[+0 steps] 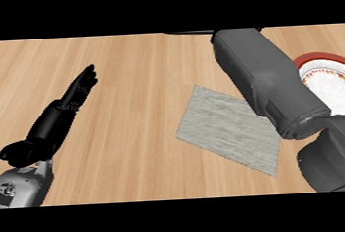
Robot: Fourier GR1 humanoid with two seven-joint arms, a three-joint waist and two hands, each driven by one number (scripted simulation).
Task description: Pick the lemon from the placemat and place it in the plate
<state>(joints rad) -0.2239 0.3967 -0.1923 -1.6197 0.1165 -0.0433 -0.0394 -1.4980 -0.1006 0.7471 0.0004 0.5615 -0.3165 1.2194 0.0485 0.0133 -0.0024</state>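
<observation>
**Right arm stretched over the placemat, lemon out of sight**

No lemon shows anywhere in the frame, so its place cannot be told; it is not on the visible part of the placemat (229, 132). The placemat is a pale grey, woven-looking rectangle lying flat and turned at an angle, just right of the frame's centre, on the light wooden bench (137, 90). Its upper right part is hidden under the robot's right forearm (265, 76), a thick grey limb that rises from the lower right corner and runs up to the top edge of the scene. The right hand itself is cut off at that top edge, so the state of its fingers cannot be told. At the right edge, partly behind the forearm, lies the plate (334, 82), white with a red rim and a small patterned border. At the left of the frame, well apart from the placemat, the left hand (80, 88) rests with its black fingers straight and pointing toward the upper part of the frame, holding nothing.
</observation>
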